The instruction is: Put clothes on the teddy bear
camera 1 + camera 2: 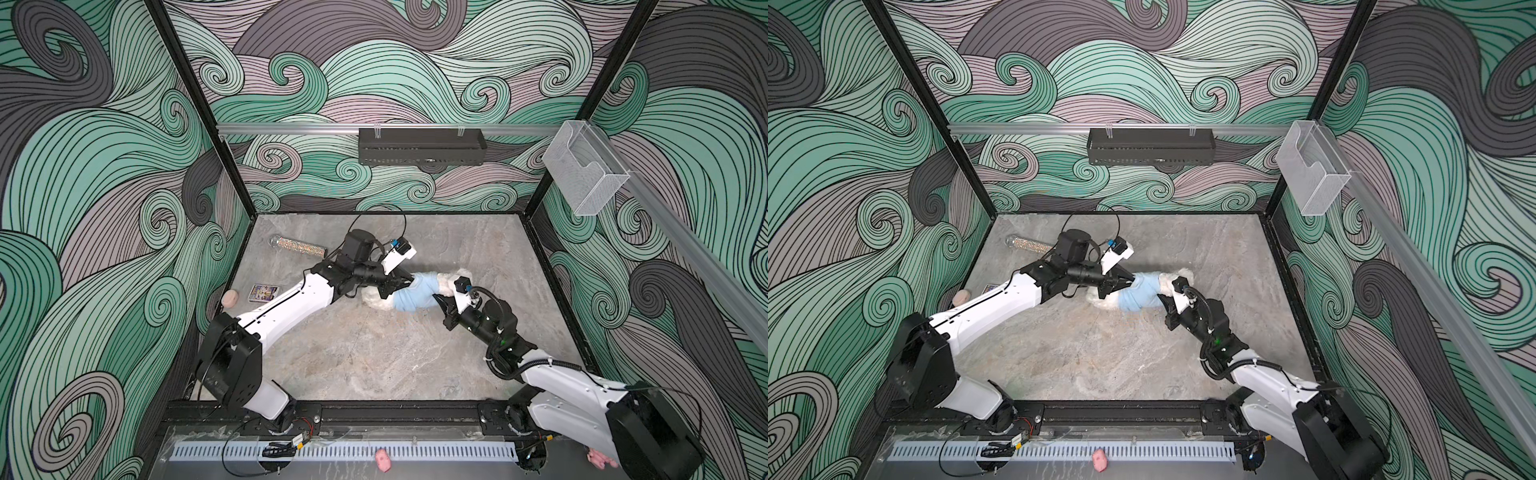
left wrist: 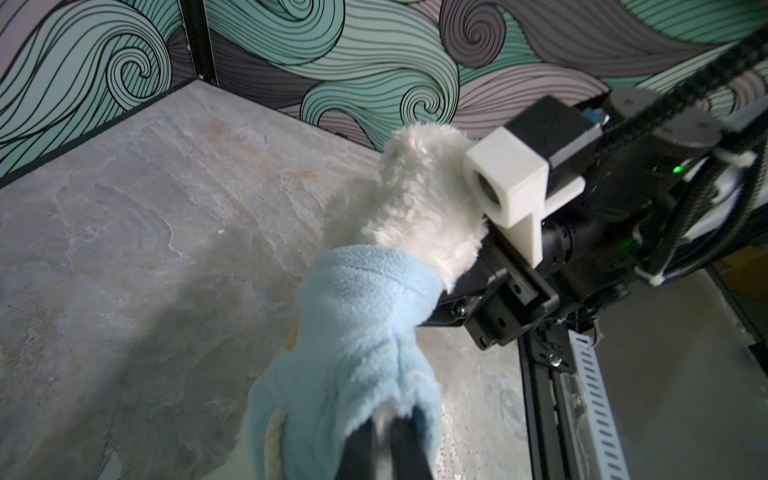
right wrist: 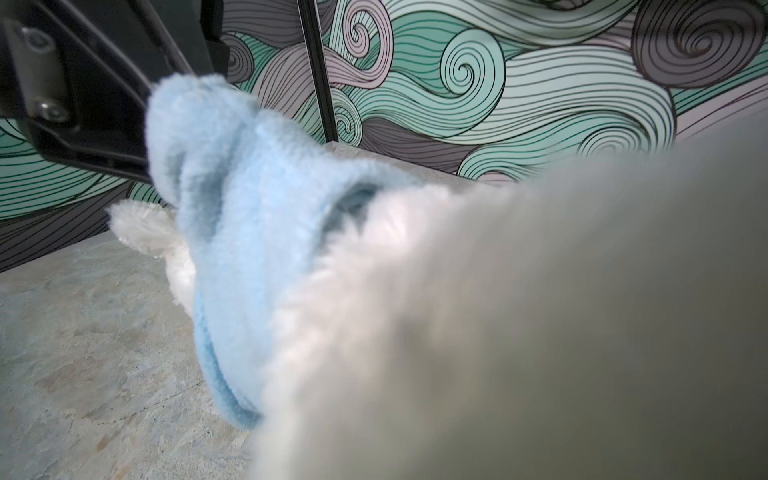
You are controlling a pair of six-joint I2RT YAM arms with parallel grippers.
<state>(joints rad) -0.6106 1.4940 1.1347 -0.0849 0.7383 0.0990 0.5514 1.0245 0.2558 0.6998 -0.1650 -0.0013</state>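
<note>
The teddy bear (image 2: 415, 199): white plush, long shaggy pile, matt. The blue garment (image 2: 357, 332) on it: short-nap fleece, matt. Tabletop (image 1: 374, 353): grey stone-look slab, mottled, dull finish. Tube (image 1: 297, 245), far left: glitter-speckled, shiny. Holder (image 1: 586, 174), right wall: silver-white metal mesh. Tray (image 1: 422, 145), far wall: black perforated metal, matt.

Left arm (image 1: 291, 301) and right arm (image 1: 557, 399): white shells, black joints, looping black cables.
</note>
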